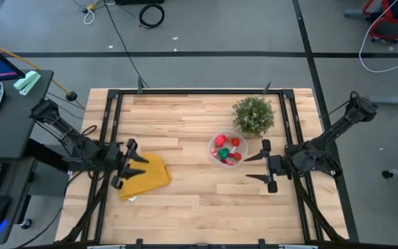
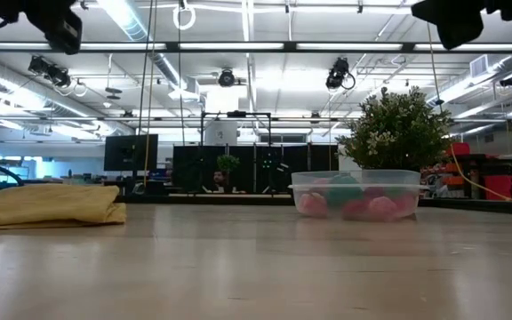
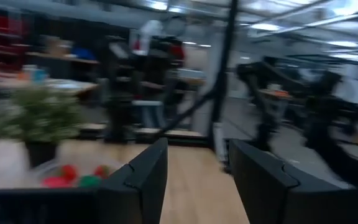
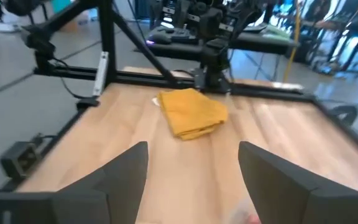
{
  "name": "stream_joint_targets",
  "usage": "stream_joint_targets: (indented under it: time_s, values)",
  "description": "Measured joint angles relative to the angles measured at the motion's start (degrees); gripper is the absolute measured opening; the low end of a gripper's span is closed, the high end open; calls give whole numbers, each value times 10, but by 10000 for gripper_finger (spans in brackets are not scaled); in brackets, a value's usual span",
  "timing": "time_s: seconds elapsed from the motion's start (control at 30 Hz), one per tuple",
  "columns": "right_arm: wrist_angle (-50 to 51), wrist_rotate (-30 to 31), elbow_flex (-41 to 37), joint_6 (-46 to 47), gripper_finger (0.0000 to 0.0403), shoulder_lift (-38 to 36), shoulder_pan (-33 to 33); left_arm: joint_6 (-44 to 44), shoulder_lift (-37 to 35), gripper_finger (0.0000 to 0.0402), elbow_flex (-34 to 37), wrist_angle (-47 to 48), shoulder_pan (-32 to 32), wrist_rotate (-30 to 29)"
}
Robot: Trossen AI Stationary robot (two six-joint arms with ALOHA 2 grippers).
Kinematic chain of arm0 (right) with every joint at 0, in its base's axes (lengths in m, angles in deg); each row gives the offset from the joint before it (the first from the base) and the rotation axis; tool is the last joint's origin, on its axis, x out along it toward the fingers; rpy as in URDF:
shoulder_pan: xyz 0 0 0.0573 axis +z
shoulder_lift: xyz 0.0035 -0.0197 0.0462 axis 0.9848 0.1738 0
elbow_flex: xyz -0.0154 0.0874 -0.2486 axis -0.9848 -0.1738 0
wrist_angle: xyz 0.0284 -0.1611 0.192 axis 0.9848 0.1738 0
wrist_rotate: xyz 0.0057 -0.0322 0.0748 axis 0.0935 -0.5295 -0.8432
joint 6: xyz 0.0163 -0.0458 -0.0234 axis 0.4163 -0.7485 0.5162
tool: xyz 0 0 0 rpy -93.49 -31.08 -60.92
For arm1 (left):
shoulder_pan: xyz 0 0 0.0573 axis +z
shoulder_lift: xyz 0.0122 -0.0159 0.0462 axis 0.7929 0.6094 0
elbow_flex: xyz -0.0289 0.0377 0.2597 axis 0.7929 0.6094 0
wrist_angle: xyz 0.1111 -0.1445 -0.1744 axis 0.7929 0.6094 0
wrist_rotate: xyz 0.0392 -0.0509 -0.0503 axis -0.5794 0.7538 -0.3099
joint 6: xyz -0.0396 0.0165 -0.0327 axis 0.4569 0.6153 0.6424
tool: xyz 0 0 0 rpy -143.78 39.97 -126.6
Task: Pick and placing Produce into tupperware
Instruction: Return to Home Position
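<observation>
The tupperware [image 1: 215, 146], a round clear container, stands on the table right of centre, in front of the plant. Inside it lies the produce [image 1: 227, 149]: red, pink and green pieces, which also show through its wall in the low view [image 2: 356, 203] and in the left wrist view [image 3: 73, 177]. My left gripper [image 1: 135, 164] hangs open above the yellow cloth at the table's left and points toward the right. Its fingers [image 3: 148, 177] have nothing between them. My right gripper [image 1: 256, 167] hangs open just right of the tupperware and points left, with nothing between its fingers [image 4: 129, 171].
A bushy potted plant [image 1: 253, 115] stands just behind the tupperware. A folded yellow cloth [image 1: 148, 176] lies at the left under my left gripper. A black frame [image 1: 199, 90] runs around the table. Bare wood shows across the middle and front.
</observation>
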Motion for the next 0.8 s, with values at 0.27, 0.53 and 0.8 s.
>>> stream_joint_targets:
  time_s: [0.27,0.53,0.8]
  values:
    - [76,-73,0,-38,259,-80,-33,7,-19,183,0,5,0,-54]
    - [181,-84,0,29,259,-221,-42,16,-30,177,0,8,0,-54]
    - [-114,-255,-119,-85,259,-215,-47,24,3,183,0,-10,13,-33]
